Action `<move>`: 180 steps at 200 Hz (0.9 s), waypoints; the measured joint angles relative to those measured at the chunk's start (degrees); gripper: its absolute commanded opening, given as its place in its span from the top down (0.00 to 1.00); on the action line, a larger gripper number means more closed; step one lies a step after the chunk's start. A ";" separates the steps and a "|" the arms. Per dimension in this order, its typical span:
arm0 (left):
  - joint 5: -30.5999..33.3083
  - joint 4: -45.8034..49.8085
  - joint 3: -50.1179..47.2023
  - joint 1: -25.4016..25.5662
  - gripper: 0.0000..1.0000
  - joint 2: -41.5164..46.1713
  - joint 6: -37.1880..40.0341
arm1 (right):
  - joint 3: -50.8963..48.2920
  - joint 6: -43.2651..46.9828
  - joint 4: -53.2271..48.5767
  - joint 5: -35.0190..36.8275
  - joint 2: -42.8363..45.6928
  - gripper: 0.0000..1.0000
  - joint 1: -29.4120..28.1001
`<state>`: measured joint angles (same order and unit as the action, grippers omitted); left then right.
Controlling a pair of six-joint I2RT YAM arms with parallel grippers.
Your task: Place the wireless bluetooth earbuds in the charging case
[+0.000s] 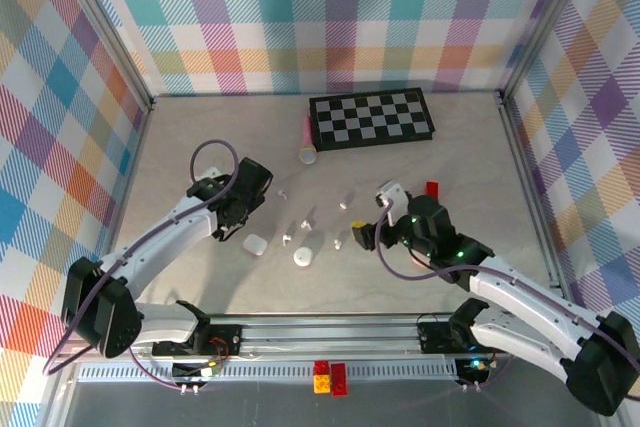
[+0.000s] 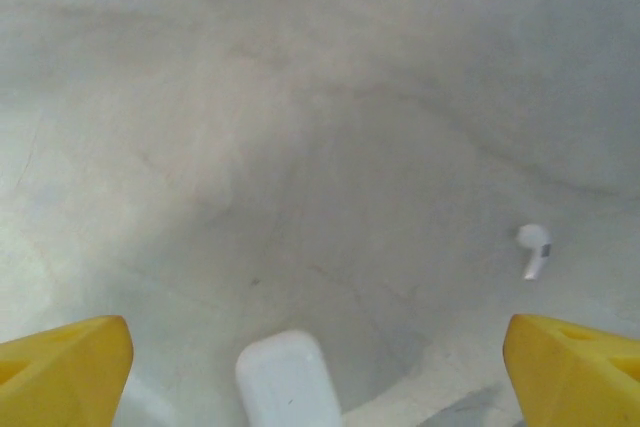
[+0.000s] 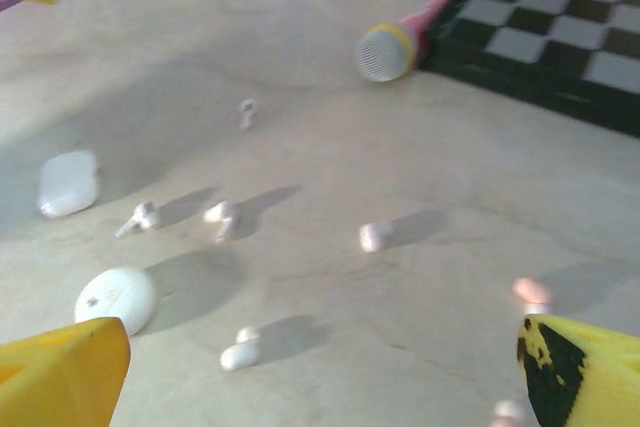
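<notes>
Near the middle of the pale surface [image 1: 200,137], the earbuds [image 1: 305,219] lay scattered loose, each apart from the others and none of them in a case. The right wrist camera showed several white ones lying singly. Two pinkish earbuds [image 3: 530,292] lay close to the right-hand finger, at about 4 o'clock of the scatter.

An oblong white case [image 1: 255,244] lay flat at 8 o'clock of the scatter. A round white case [image 1: 303,256] lay at 6 o'clock, near it but not touching.

The left fingers [image 2: 70,372], yellow, were spread wide and gripped nothing. In the left wrist view the oblong white case lay low between them and touched neither finger. A single white earbud [image 2: 535,250] rested at 2 o'clock of that case, clear of the finger below it. From above, the left arm's head sat at 9 o'clock of the scatter, just beside the oblong white case.

The right fingers [image 3: 60,372] were also wide apart and empty. From above they sat at 3 o'clock of the scatter.

A checkerboard [image 1: 372,119] lay at 12 o'clock, well beyond the earbuds. A pink cylinder [image 3: 385,47] with a yellow band and a mesh end lay just beside the board's left edge. A small red block [image 1: 432,188] sat at 2 o'clock, just past the right arm.
</notes>
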<state>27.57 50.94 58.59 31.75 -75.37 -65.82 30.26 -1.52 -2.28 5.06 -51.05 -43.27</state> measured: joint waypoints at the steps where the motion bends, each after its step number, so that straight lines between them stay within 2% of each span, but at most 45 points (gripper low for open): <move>1: -0.20 0.22 0.07 0.00 0.05 -0.20 -0.28 | 0.04 -0.02 -0.02 0.09 -0.22 0.01 -0.33; 35: -5.01 3.17 1.14 0.02 0.05 -4.74 -4.92 | 2.80 0.26 -0.92 2.58 -7.13 0.01 -6.97; 74: -9.62 2.97 2.75 0.00 0.05 -10.08 -6.75 | 5.16 1.22 -0.79 3.98 -12.85 0.01 -11.02; 133: -16.09 -0.24 1.70 -0.22 0.07 -15.58 -10.03 | 5.44 1.07 -0.13 3.93 -14.43 0.01 -11.89; 180: -18.80 -3.61 -1.11 -0.94 0.18 -17.49 -11.56 | 5.44 0.85 -0.17 3.93 -14.43 0.01 -11.89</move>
<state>8.78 47.33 57.47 30.81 -92.86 -77.38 35.70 -0.67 -2.46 8.99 -65.47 -55.16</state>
